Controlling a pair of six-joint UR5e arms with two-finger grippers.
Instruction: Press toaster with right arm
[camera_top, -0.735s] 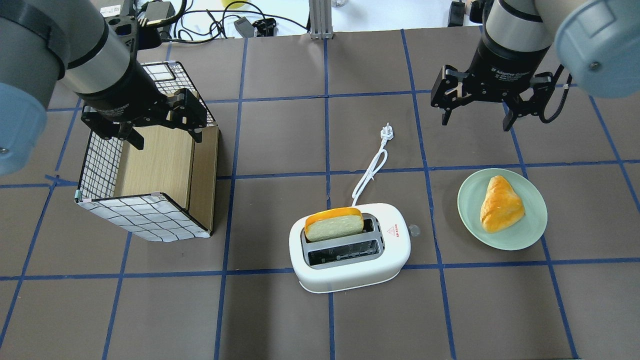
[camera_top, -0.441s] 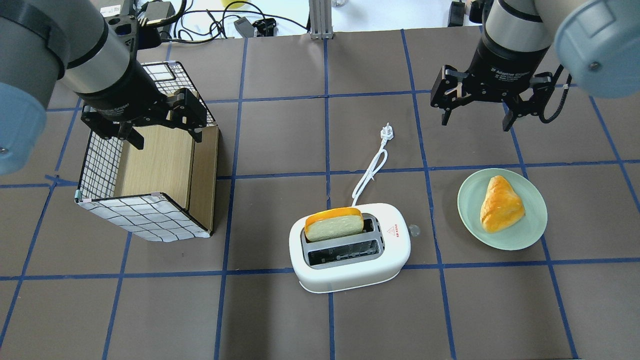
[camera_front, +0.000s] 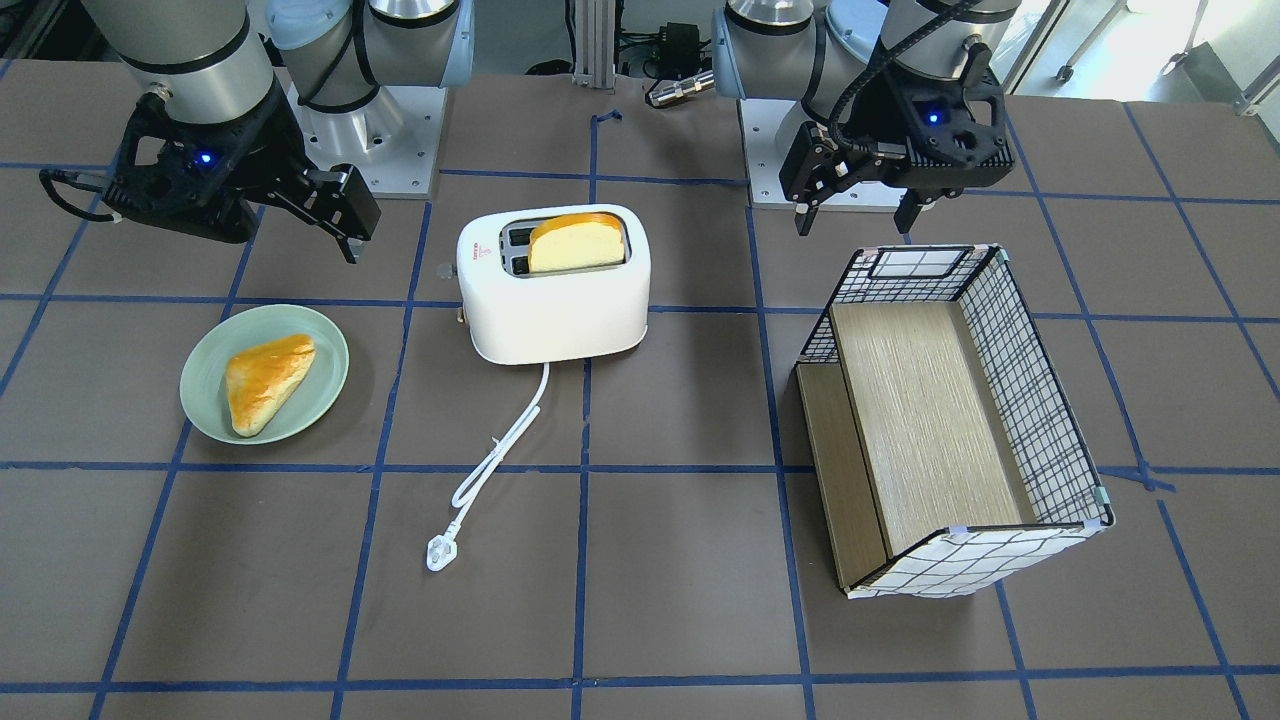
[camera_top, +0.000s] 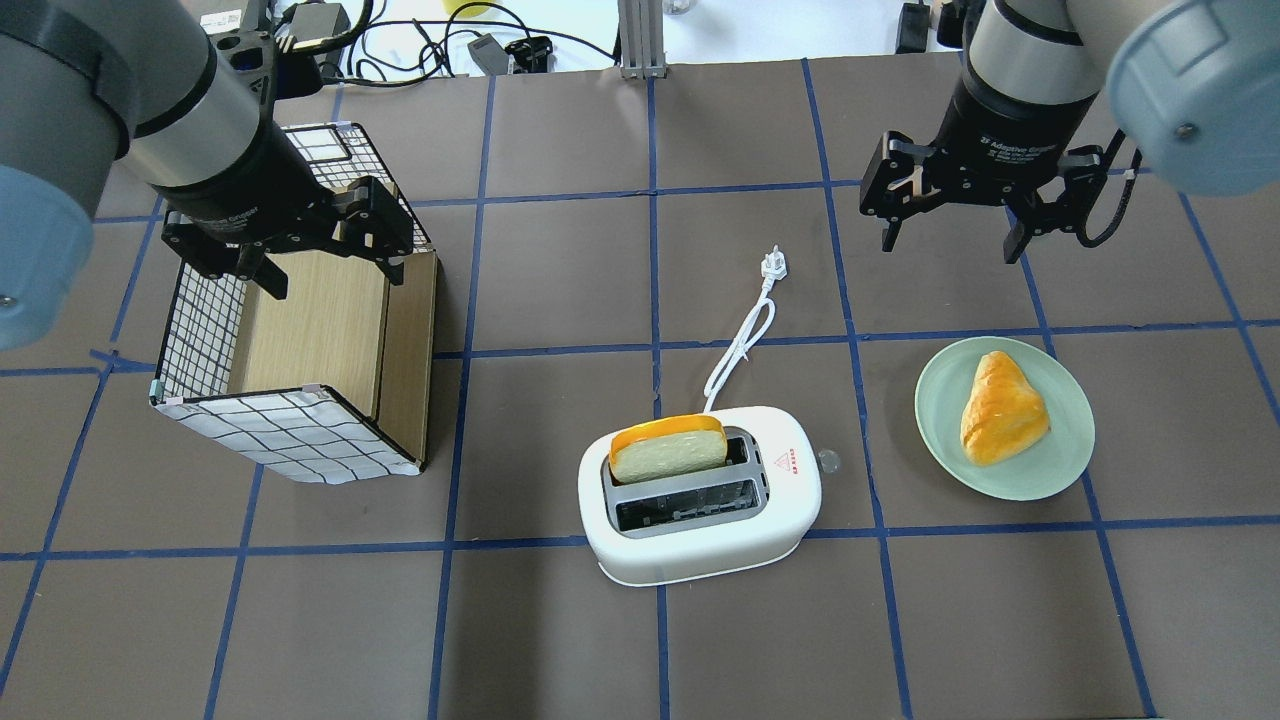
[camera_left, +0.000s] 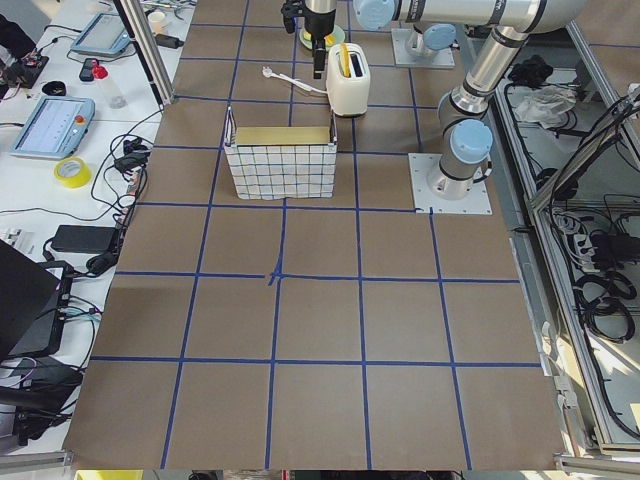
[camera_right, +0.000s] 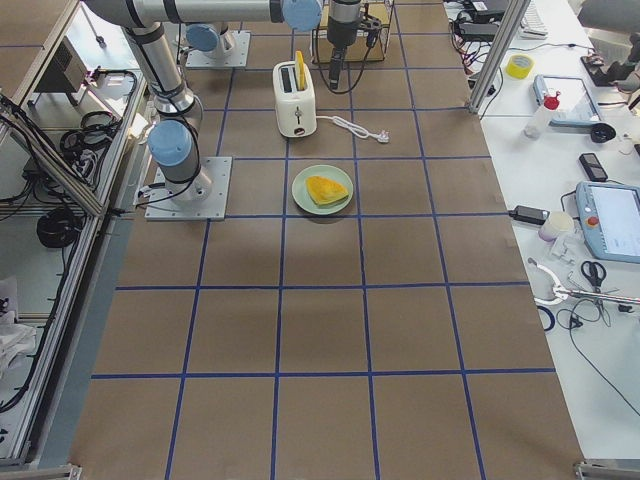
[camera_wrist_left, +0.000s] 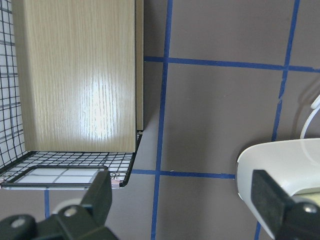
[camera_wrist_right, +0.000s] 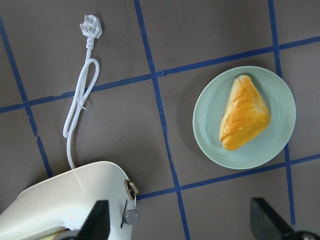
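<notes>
The white two-slot toaster (camera_top: 790, 500) stands at the table's middle front, with a bread slice (camera_top: 668, 450) in its far slot. It also shows in the front view (camera_front: 555, 310) and the right wrist view (camera_wrist_right: 75, 200). Its small lever (camera_wrist_right: 131, 216) sticks out of the end facing the plate, and its white cord (camera_top: 740, 345) trails away, unplugged. My right gripper (camera_top: 950, 245) is open and empty. It hovers high over the far right, well away from the toaster. My left gripper (camera_top: 335, 280) is open and empty above the basket (camera_top: 290, 435).
A pale green plate (camera_top: 935, 400) with a golden pastry (camera_top: 1000, 408) lies to the right of the toaster, below my right gripper. The wire-grid basket with a wooden inside sits at the left. Blue tape lines cross the brown table.
My right gripper has not moved. The toaster, bread, plate and left arm have not moved.
</notes>
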